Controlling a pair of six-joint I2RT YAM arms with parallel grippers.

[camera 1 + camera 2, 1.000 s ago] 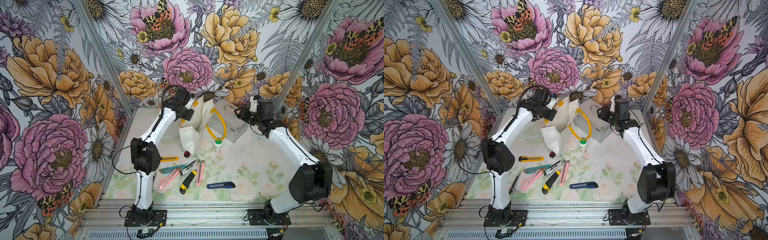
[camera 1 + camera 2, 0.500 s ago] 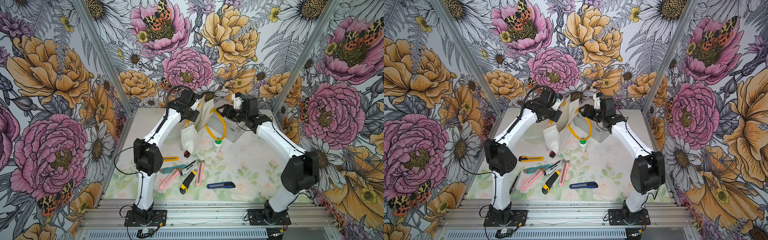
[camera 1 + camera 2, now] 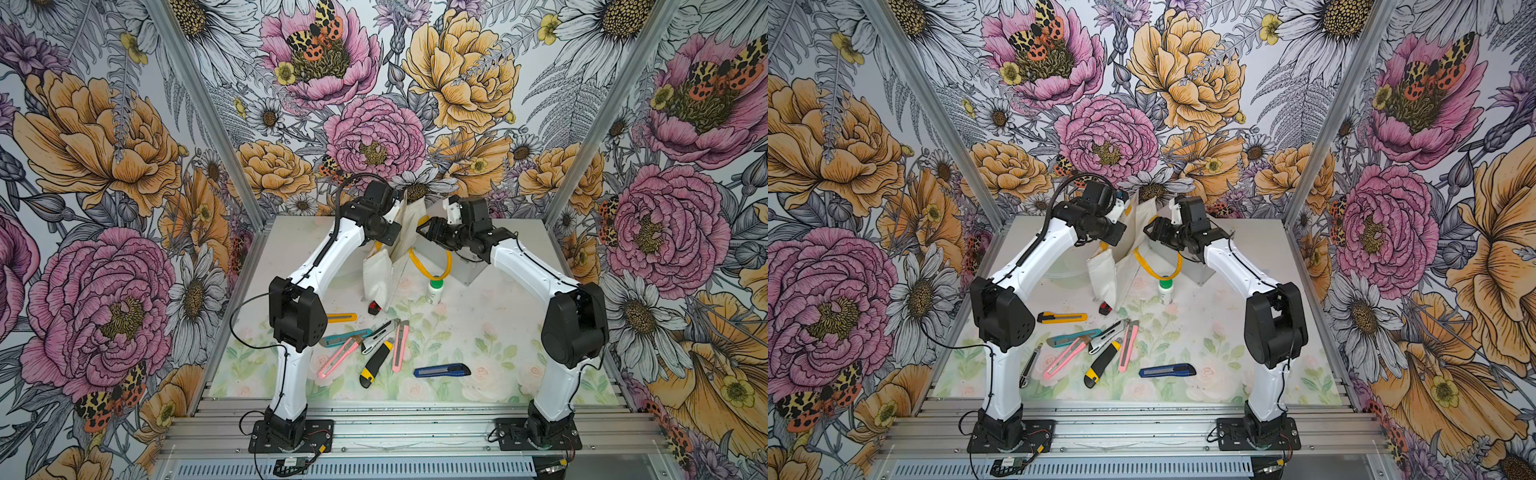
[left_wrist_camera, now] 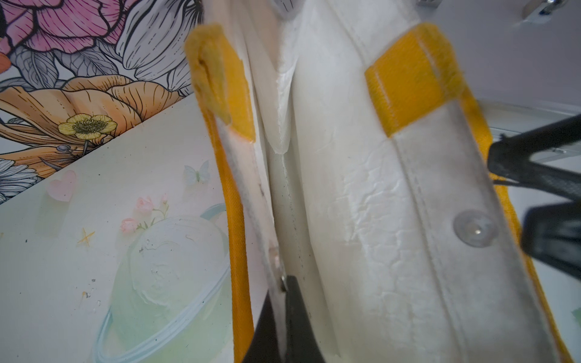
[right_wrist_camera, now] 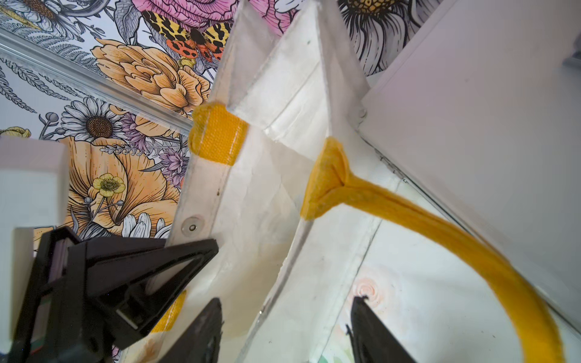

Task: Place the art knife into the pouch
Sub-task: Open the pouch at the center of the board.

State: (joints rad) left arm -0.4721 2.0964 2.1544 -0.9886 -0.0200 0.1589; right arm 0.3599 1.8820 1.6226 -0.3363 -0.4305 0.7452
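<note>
The white fabric pouch [image 3: 388, 266] [image 3: 1113, 270] with yellow loop handles stands at the back of the table, its mouth upward. My left gripper [image 4: 283, 289] is shut on one side of the pouch's rim [image 4: 361, 188], beside a yellow handle. My right gripper [image 5: 287, 301] is open, and the opposite wall of the pouch [image 5: 257, 204] runs between its fingers without being pinched. In both top views the two grippers [image 3: 397, 214] [image 3: 420, 230] meet at the pouch's top. Several art knives lie loose nearer the front, among them a blue one [image 3: 442, 370] and a black-yellow one [image 3: 376, 362].
A silver metal case [image 3: 469, 270] [image 5: 487, 125] stands just behind and right of the pouch. A white bottle with a green cap [image 3: 435, 291] and a small red-black item [image 3: 374, 307] sit at the pouch's foot. Pink [image 3: 400, 347], teal [image 3: 345, 337] and yellow [image 3: 340, 318] knives cluster mid-table.
My right gripper has swung left from over the silver case to the pouch's mouth. The left arm has shifted slightly right, still holding the rim.
</note>
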